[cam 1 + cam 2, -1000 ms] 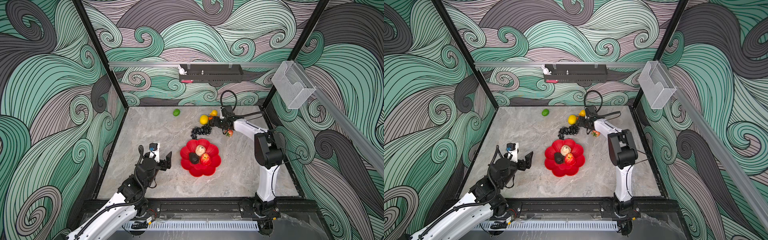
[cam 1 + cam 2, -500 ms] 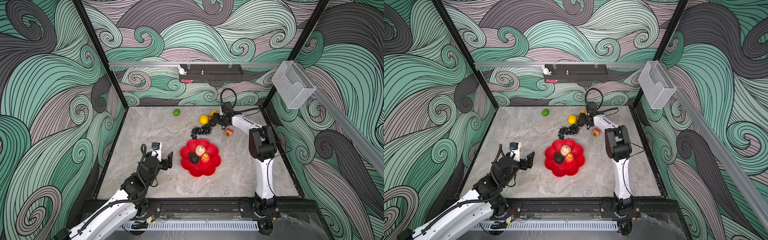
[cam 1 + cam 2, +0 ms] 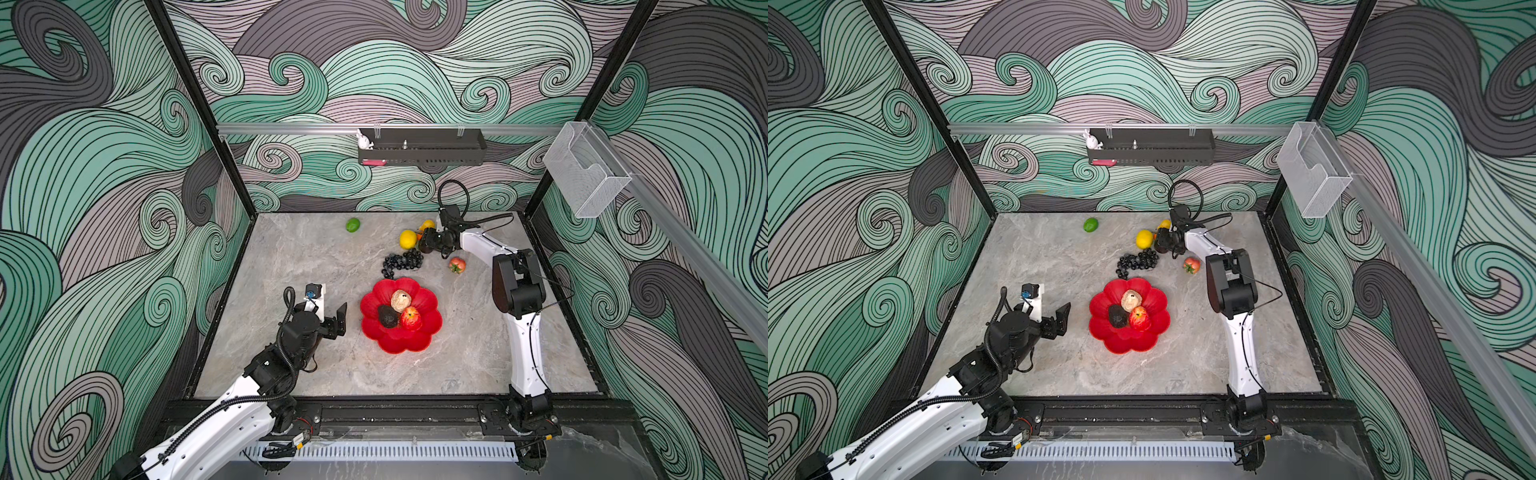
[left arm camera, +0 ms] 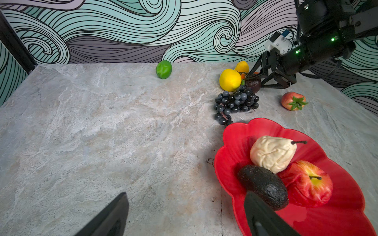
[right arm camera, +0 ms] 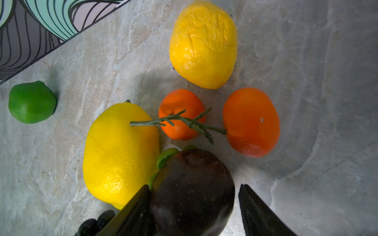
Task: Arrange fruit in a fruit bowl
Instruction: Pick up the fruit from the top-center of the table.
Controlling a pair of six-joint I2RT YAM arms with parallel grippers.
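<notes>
Both top views look steeply down from the front; low wrist views share the lemon (image 4: 230, 80).

3 fruits are held in the fruit bowl (image 3: 415, 347): a pear (image 3: 400, 300) at the back, an avocado (image 3: 388, 316) front left, an apple (image 3: 410, 318) front right. A grape bunch (image 3: 402, 262) is laid just behind the bowl, a lemon (image 3: 408, 239) behind it and a loose red fruit (image 3: 456, 264) to its right. 2 tangerines (image 5: 181, 114) and a mangosteen (image 5: 192, 188) are clustered beside that lemon, a 2nd lemon (image 3: 427, 225) behind them. A lime (image 3: 353, 225) is set well apart, leftward.
</notes>
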